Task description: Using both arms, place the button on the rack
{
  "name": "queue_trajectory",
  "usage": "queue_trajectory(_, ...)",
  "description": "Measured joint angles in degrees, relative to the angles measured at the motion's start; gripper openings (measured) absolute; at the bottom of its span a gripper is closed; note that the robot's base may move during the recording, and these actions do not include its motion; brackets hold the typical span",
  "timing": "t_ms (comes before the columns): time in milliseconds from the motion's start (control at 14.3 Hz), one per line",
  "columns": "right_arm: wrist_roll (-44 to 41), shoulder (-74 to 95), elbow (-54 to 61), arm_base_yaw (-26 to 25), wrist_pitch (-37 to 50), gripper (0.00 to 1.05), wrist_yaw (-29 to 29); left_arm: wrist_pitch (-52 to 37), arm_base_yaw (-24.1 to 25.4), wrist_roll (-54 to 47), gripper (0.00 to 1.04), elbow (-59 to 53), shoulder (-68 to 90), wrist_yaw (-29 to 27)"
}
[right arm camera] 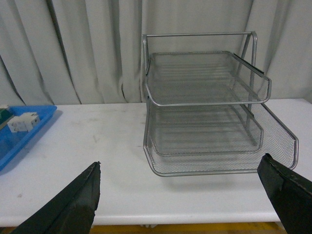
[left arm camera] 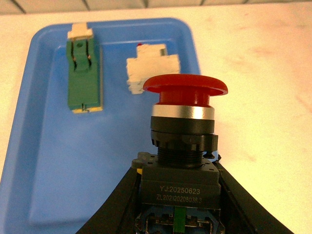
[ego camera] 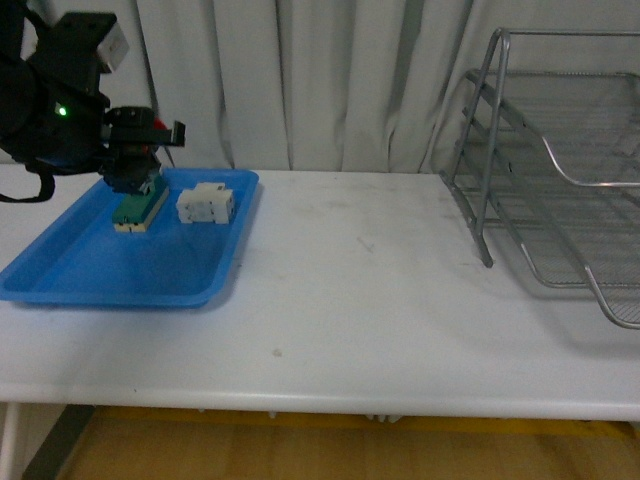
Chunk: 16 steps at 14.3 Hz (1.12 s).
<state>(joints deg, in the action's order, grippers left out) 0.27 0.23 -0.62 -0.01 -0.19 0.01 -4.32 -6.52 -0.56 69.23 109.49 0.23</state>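
Aloft over the tray, the button is pinched by the left gripper; handover to the spread right gripper is judged next.

The button showed a glossy red plastic cap, a brushed metal collar and a matt black plastic body with printed lettering. The rack was silver wire mesh on a smooth tubular metal frame. The blue tray looked like smooth, faintly shiny plastic. The white worktop was matt and lightly scuffed, backed by pale pleated cloth curtains.
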Motion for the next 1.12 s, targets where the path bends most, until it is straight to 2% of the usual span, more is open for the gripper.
queue_trajectory(280, 0.00, 0.00, 0.00, 0.00, 0.00, 0.98, 0.00, -3.23, -3.96, -2.49, 0.36, -15.52, -17.27, 3.89)
queue_trajectory(490, 0.00, 0.00, 0.00, 0.00, 0.00, 0.98, 0.00, -4.20, -4.52, -2.95, 0.36, -23.41, -27.23, 2.36)
queue_trajectory(839, -0.02, 0.00, 0.00, 0.00, 0.00, 0.98, 0.00, -6.10, -1.46, -2.71, 0.36, -28.02, -27.91, 2.14)
queue_trajectory(1119, 0.00, 0.00, 0.00, 0.00, 0.00, 0.98, 0.00, -7.06, -2.16, -2.43, 0.36, -28.57, -27.69, 2.16)
